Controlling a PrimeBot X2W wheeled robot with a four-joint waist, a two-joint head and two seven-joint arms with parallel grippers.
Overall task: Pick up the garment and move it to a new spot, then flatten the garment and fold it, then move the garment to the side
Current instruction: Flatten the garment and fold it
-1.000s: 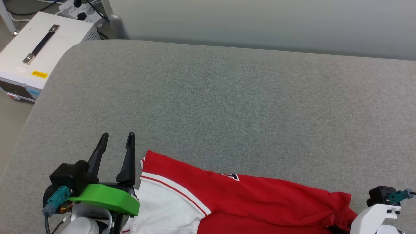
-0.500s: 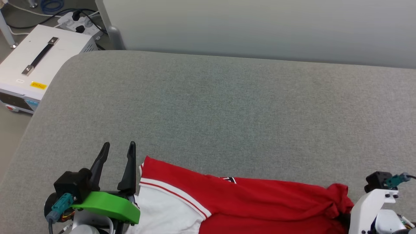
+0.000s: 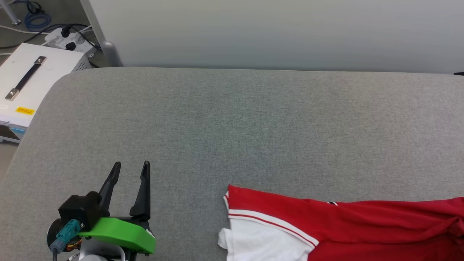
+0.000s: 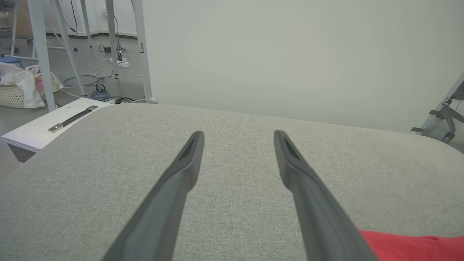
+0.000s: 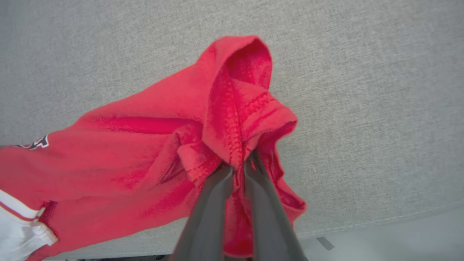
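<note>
Right claw (image 5: 240, 164) is clamped on a bunched, stitched red edge of the garment (image 5: 137, 145). The garment lies stretched along the near edge of the grey padded worktop (image 3: 235, 123), with its white sleeve (image 3: 261, 243) toward the left claw (image 3: 130, 167). That left claw stands apart and empty, well clear of the cloth. The pick-up-and-move step looks to be in hand. Next, the arm should lift and carry the garment toward the open middle, pinching firmly so the fold does not slip.
</note>
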